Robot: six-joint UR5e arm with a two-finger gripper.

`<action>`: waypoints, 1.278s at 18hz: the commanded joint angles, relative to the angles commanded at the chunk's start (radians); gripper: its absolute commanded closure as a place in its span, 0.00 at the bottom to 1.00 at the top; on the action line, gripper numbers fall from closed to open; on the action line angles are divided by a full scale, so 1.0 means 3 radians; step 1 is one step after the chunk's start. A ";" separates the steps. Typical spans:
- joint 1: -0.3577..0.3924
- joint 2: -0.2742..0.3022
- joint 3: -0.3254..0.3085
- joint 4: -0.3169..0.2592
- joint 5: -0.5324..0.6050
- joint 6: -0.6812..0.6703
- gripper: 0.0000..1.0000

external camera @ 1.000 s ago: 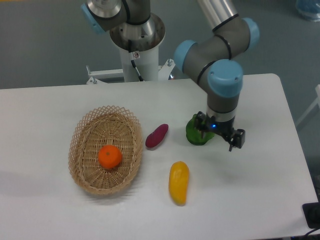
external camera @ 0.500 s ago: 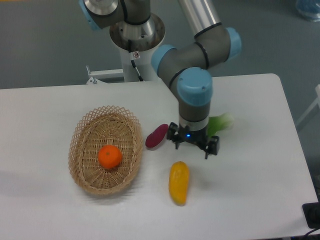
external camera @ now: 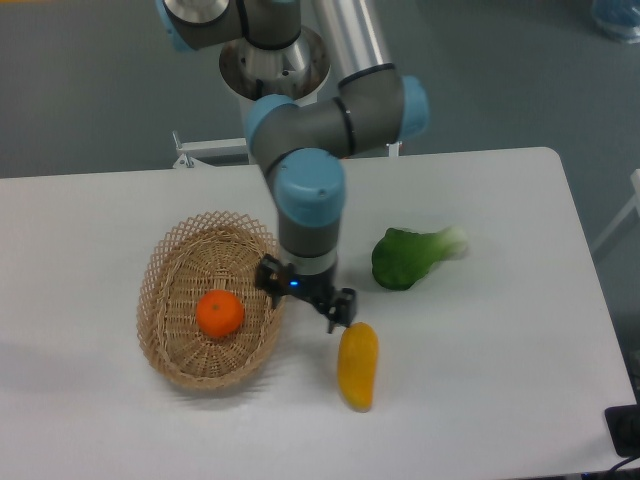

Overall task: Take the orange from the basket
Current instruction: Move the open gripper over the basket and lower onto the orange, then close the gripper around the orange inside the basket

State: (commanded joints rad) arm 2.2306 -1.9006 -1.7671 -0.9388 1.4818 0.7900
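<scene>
The orange (external camera: 220, 313) is small, round and bright orange. It lies in the middle of the oval tan wicker basket (external camera: 170, 265) at the left of the table. My gripper (external camera: 305, 295) hangs just past the basket's right rim, to the right of the orange and above the table. Its fingers (external camera: 341, 310) point down and stand apart, with nothing between them.
A yellow-orange oblong fruit (external camera: 357, 365) lies just below and right of the gripper. A green leafy vegetable (external camera: 410, 256) lies to the right. The arm's base (external camera: 272, 75) stands behind the table's far edge.
The arm has swung left across the table, from over the green vegetable to the basket's right rim. It now covers the purple item that lay beside the basket. The orange has not moved.
</scene>
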 joint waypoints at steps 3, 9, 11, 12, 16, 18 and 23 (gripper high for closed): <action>-0.0149 -0.0031 -0.0005 0.0000 0.0010 0.0000 0.00; -0.0266 -0.0071 -0.0133 0.0005 0.0026 0.0000 0.00; -0.0272 -0.0117 -0.0133 0.0005 0.0000 0.0005 0.00; -0.0277 -0.0148 -0.0128 0.0005 -0.0005 0.0000 0.00; -0.0318 -0.0199 -0.0123 0.0005 0.0005 0.0000 0.00; -0.0348 -0.0235 -0.0123 0.0005 -0.0005 -0.0005 0.00; -0.0400 -0.0317 -0.0097 0.0010 0.0020 -0.0026 0.00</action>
State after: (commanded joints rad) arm 2.1108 -1.9957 -1.7963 -0.9357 1.4880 0.7823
